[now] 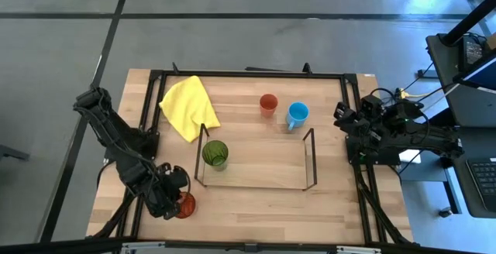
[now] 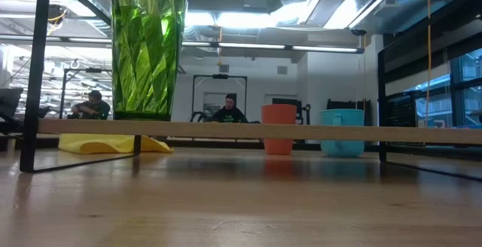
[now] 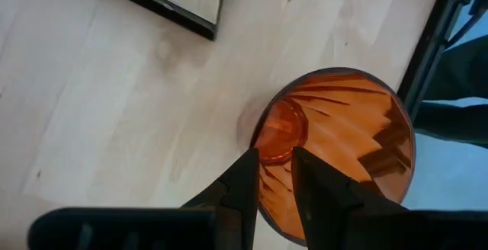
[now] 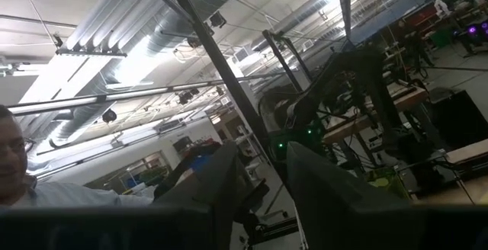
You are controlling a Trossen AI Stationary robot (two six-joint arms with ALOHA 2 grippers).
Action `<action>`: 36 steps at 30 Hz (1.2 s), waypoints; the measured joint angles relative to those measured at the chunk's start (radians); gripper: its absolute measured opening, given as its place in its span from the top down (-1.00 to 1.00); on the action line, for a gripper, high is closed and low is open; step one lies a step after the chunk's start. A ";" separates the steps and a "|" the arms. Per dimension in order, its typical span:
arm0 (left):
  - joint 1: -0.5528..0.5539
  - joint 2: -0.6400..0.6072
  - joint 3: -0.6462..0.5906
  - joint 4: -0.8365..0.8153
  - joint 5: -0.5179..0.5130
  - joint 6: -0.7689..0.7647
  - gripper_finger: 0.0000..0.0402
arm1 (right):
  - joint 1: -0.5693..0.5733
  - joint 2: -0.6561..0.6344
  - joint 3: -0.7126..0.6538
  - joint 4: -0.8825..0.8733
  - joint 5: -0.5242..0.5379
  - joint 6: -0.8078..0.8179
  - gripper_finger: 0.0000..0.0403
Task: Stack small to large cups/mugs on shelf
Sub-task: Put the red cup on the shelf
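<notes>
My left gripper (image 1: 175,197) is at the table's near left corner, part open at the rim of the red-orange patterned cup (image 1: 185,205), which the left wrist view (image 3: 343,143) shows from above its mouth. The green tumbler (image 1: 215,155) stands upright on the left end of the dark wire shelf (image 1: 310,161); it also shows in the low view (image 2: 144,47). The plain orange cup (image 1: 268,104) and the light blue mug (image 1: 297,115) stand on the table behind the shelf. My right gripper (image 4: 265,185) is at the table's right edge, pointing up into the room, its fingers a little apart and empty. My left gripper is not closed on the red-orange cup's wall at the rim (image 3: 273,180). One finger (image 3: 320,193) is inside the cup and the other (image 3: 240,189) is outside it. The fingers come from above, pointing down. Whether the cup's base is on the table, I cannot tell.
A yellow cloth (image 1: 188,107) lies at the far left, beside the shelf's left end. The black table frame (image 1: 256,74) runs around the wooden top. The shelf's middle and right part (image 1: 263,165) is bare. People sit in the room behind the table (image 2: 228,110).
</notes>
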 joint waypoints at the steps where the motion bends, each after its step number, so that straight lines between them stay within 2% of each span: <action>1: 0.000 0.004 0.000 -0.002 -0.005 0.000 0.63 | 0.000 0.000 0.000 0.000 0.000 0.000 0.41; 5: 0.001 0.025 -0.012 -0.018 -0.032 -0.001 0.63 | 0.000 0.000 0.000 0.000 -0.001 -0.007 0.41; 11: 0.000 0.047 -0.011 -0.030 0.008 0.005 0.63 | 0.000 0.000 0.000 -0.002 -0.001 -0.010 0.41; 21: 0.000 0.048 -0.008 -0.029 0.015 -0.002 0.63 | 0.000 0.000 0.000 -0.007 -0.001 -0.013 0.41; 33: -0.028 0.011 -0.010 -0.076 0.034 -0.120 0.63 | 0.000 0.000 0.000 -0.009 -0.001 -0.013 0.41; 36: -0.031 -0.018 -0.050 -0.023 0.063 -0.155 0.63 | 0.000 0.000 0.000 -0.015 -0.001 -0.013 0.41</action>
